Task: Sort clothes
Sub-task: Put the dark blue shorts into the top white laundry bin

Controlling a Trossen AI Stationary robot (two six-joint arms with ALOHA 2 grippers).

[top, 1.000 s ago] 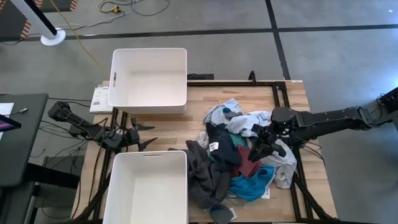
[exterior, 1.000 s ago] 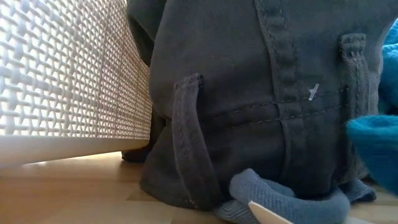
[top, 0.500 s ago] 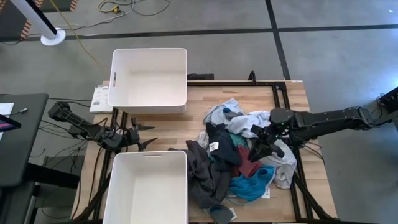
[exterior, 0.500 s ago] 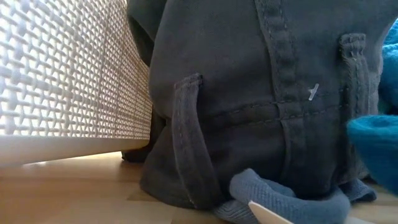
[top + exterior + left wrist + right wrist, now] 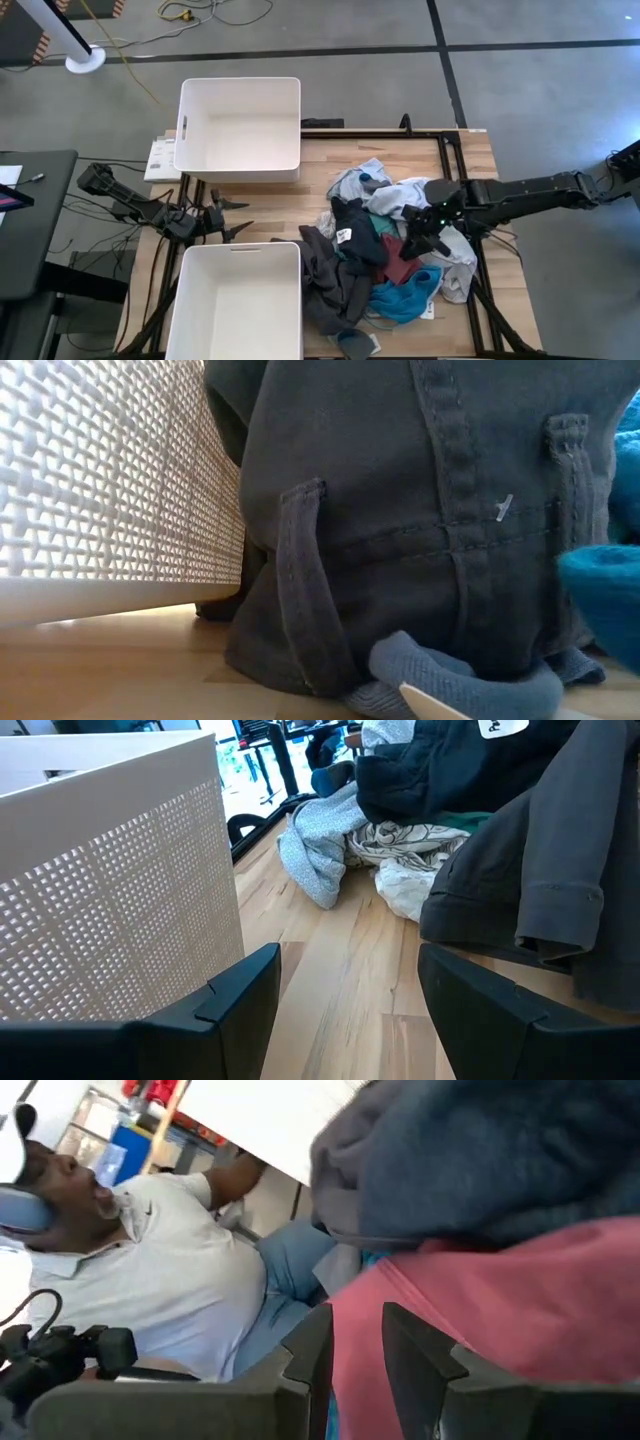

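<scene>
Here the right end effector is over a maroon garment in the clothes at centre right; the left end effector waits open, centre left.

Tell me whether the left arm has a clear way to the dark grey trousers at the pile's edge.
Probably yes. The left gripper sits open between the two bins, and only bare table lies between it and the dark grey trousers. The right gripper is busy farther off, over the maroon cloth.

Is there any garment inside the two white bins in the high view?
No, both white bins show bare floors; the clothes lie piled on the table.
</scene>
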